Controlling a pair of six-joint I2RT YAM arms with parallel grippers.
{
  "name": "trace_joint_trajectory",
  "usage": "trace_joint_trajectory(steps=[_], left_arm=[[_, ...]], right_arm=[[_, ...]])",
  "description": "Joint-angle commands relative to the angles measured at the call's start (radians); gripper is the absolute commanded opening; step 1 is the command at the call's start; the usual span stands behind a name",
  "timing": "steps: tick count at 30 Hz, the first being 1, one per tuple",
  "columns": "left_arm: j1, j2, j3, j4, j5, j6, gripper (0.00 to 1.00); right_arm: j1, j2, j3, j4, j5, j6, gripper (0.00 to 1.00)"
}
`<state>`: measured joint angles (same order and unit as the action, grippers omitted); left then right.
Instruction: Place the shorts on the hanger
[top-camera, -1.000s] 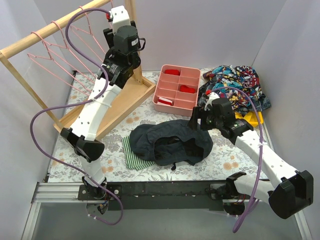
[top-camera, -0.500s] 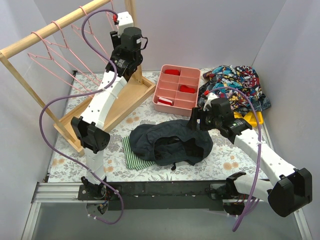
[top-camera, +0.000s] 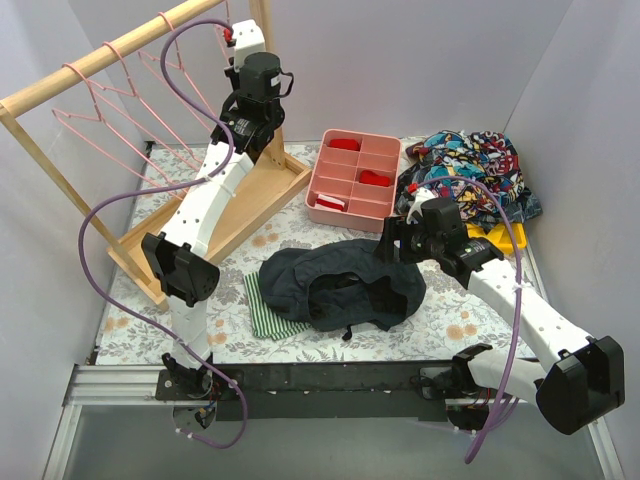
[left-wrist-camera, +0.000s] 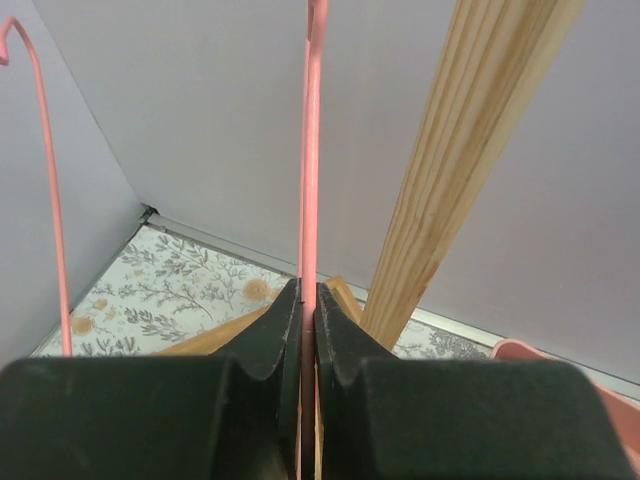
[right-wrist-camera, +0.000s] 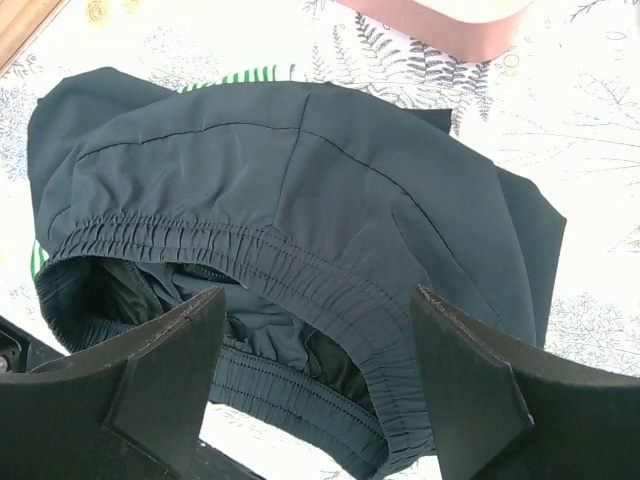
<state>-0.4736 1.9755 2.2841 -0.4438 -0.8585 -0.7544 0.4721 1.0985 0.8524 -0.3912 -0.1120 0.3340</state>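
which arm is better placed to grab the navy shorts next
Right. The right gripper hangs open just above the shorts, while the left gripper is shut on the hanger up at the wooden rack, far from them.

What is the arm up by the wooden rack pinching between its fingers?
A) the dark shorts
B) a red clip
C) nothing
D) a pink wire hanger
D: in the left wrist view, the left fingers are shut on the thin pink hanger.

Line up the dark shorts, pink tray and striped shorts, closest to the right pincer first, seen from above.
1. Dark shorts, just beneath the right pincer.
2. Pink tray, just behind it.
3. Striped shorts, far to the left.
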Motion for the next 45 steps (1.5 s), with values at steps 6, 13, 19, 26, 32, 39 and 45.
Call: trace_joint_trajectory(steps=[6, 13, 19, 26, 32, 39, 45], left_arm=[[-0.031, -0.079, -0.025, 0.116, -0.062, 0.073, 0.00], [-0.062, -0.121, -0.060, 0.128, -0.063, 0.081, 0.00], [-0.085, -0.130, -0.077, 0.177, -0.083, 0.136, 0.00], [-0.085, -0.129, -0.103, 0.258, -0.116, 0.202, 0.00], [-0.085, -0.106, -0.074, 0.327, -0.136, 0.262, 0.00], [-0.088, -0.109, -0.080, 0.340, -0.125, 0.279, 0.00], [-0.118, -0.176, -0.161, 0.323, -0.074, 0.248, 0.00]], right_arm=[[-0.001, -0.002, 0.000, 0.031, -0.009, -0.016, 0.81], [-0.001, -0.005, -0.006, 0.031, 0.000, -0.016, 0.81], [-0.001, -0.011, -0.016, 0.032, 0.002, -0.021, 0.81], [-0.003, -0.017, -0.024, 0.034, 0.003, -0.024, 0.81], [-0.001, -0.017, -0.018, 0.032, 0.005, -0.029, 0.81], [-0.003, -0.009, -0.009, 0.023, 0.006, -0.035, 0.81], [-0.003, -0.011, -0.006, 0.022, 0.009, -0.035, 0.81]])
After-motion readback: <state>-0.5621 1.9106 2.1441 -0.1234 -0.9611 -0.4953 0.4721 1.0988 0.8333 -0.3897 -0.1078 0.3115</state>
